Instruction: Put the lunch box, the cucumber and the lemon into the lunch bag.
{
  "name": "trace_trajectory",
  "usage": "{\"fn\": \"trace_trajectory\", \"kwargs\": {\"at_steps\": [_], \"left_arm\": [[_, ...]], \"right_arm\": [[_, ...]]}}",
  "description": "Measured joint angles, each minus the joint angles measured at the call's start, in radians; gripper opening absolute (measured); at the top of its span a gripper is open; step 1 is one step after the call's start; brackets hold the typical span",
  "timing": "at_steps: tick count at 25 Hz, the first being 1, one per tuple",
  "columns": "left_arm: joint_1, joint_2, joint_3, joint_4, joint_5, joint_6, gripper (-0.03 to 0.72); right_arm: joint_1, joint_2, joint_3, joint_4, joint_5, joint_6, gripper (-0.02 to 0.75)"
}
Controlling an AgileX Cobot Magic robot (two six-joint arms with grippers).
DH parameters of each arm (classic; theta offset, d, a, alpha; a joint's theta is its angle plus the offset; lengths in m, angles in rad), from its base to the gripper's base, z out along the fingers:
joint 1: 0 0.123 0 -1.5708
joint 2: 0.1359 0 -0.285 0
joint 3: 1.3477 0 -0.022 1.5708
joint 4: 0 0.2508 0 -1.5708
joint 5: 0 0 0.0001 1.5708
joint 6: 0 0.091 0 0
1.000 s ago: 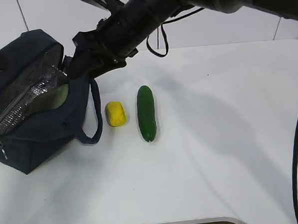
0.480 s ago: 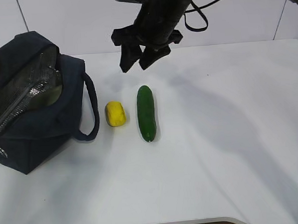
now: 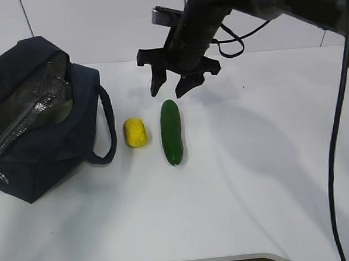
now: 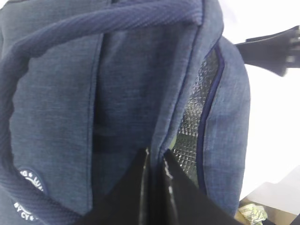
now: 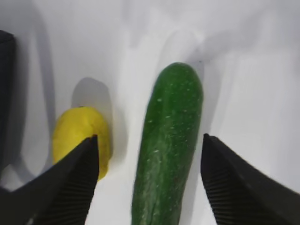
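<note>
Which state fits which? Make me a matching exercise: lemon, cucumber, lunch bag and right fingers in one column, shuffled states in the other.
Things:
1. lemon
2. cucumber
3. lunch bag
4. right fingers

States:
A. unzipped, silver lining showing
B. spread open above the far end of the green vegetable
C. lying on the table nearest the bag's handle
D. lying lengthwise between the yellow fruit and bare table

Pairs: 1-C, 2-D, 3-A, 4-B

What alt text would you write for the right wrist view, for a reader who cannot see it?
An open claw hangs above a dark green cucumber lying on a white table, one finger on each side of it. A yellow lemon lies just left of the cucumber, partly behind the left finger.
</note>
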Motion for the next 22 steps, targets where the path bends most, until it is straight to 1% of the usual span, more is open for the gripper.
{"fn": "trace_trajectory", "kwargs": {"at_steps": [4,6,11,22], "left_arm": [[0.000,0.000,0.000,-0.006,0.000,-0.002,-0.013],[0.000,0.000,0.000,-0.015,0.000,-0.002,-0.013],[0.000,0.000,0.000,-0.027,0.000,-0.002,-0.013],[0.000,0.000,0.000,-0.031,0.000,-0.002,-0.013]], "right_arm": [[0.000,0.018,0.000,-0.029,-0.016,0.022,0.525],[0.000,0.031,0.000,-0.060,-0.018,0.051,0.542],[0.000,0.058,0.000,-0.119,-0.036,0.093,0.547],[0.000,0.097,0.000,-0.109,-0.086,0.103,0.547]]}}
